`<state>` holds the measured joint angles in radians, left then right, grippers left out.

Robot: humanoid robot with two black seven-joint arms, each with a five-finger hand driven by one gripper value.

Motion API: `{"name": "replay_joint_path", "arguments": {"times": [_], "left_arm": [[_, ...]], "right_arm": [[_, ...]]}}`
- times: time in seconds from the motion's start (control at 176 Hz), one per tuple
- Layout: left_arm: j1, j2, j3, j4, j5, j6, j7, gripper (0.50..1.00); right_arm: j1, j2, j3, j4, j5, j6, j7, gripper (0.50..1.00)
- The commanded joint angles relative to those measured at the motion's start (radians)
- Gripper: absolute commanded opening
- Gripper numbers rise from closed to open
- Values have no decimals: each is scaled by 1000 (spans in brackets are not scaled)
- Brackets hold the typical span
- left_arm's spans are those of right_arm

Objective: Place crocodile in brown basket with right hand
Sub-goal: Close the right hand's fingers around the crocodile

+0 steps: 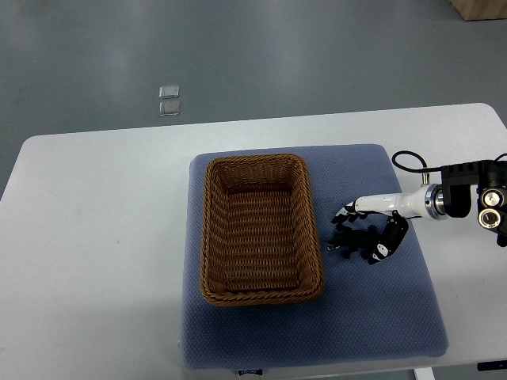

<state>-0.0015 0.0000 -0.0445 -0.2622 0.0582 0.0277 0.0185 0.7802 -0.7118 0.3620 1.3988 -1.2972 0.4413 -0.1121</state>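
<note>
A white table (95, 237) fills the lower part of the top view. Its far edge curves off to rounded corners, with grey floor (238, 55) beyond. A blue-grey mat (380, 317) lies in the middle of the table, its near edge just short of the table's near edge. The table surface left of the mat is broad and bare. The brown basket (207, 237) sits on the left half of the mat, with its long axis running from near to far and its woven bottom showing all over. To its right a strip of bare mat separates the basket's rim from the right hand (366, 236). The hand's white forearm comes in level from the right edge and points left toward the basket. The hand is low over the mat, near the basket but apart from it, with open mat on its near and far sides. Its dark parts almost merge with what lies beneath, but it is spread open, not closed on anything. The crocodile can be made out there as a separate dark shape on the mat, its long axis running roughly left to right.
</note>
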Motion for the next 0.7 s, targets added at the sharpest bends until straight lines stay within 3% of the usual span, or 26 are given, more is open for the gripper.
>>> {"name": "replay_joint_path", "arguments": {"times": [0.0, 0.136, 0.227, 0.346, 0.459, 0.697], "left_arm": [[0, 0, 0, 0, 0, 0, 0, 1000], [0, 0, 0, 0, 0, 0, 0, 1000], [0, 0, 0, 0, 0, 0, 0, 1000], [0, 0, 0, 0, 0, 0, 0, 1000], [0, 0, 0, 0, 0, 0, 0, 1000], [0, 0, 0, 0, 0, 0, 0, 1000]], "right_arm": [[-7, 0, -2, -3, -1, -10, 2, 819], [-13, 2, -2, -6, -2, -12, 2, 787], [-15, 2, -2, -6, -4, -13, 2, 723], [-16, 2, -3, -6, -5, -26, 3, 682], [-15, 0, -2, -6, -7, -29, 3, 582], [-9, -5, 5, -6, -4, -43, 8, 547]]}}
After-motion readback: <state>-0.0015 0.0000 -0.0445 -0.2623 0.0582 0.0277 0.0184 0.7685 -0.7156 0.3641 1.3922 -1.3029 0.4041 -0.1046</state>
